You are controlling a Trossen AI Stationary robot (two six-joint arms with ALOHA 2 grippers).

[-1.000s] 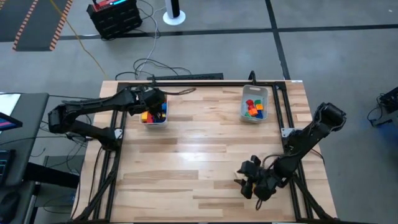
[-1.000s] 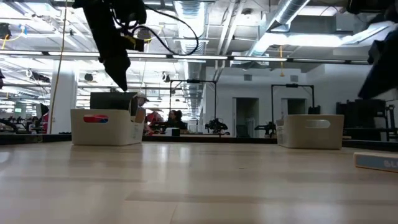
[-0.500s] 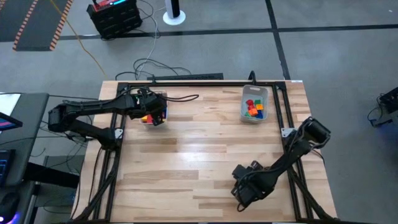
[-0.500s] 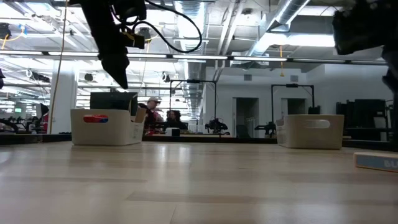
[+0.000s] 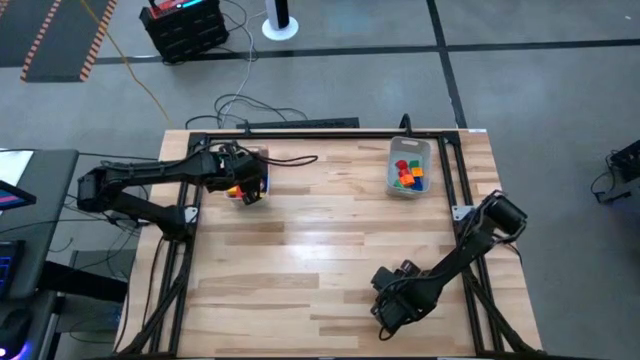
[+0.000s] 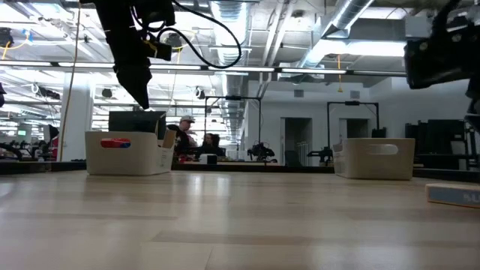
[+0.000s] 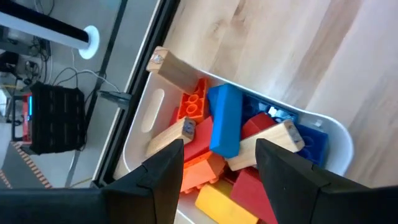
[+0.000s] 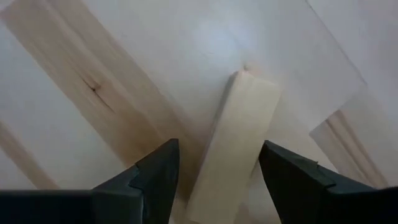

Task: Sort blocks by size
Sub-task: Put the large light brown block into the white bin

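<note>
Your right claw (image 5: 385, 318) is low over the tabletop (image 5: 320, 250) near its front edge, right of centre, with fingers apart on either side of a tan bar (image 8: 233, 149) lying flat on the wood, not clamped. Your left claw (image 5: 250, 187) hangs above the left bin (image 7: 140, 134) by the back left corner, fingers apart and empty; that bin holds long blocks (image 7: 225, 121) in blue, red, orange, yellow and tan. The right bin (image 5: 408, 167), near the back right corner, holds short cubes (image 5: 406, 174).
</note>
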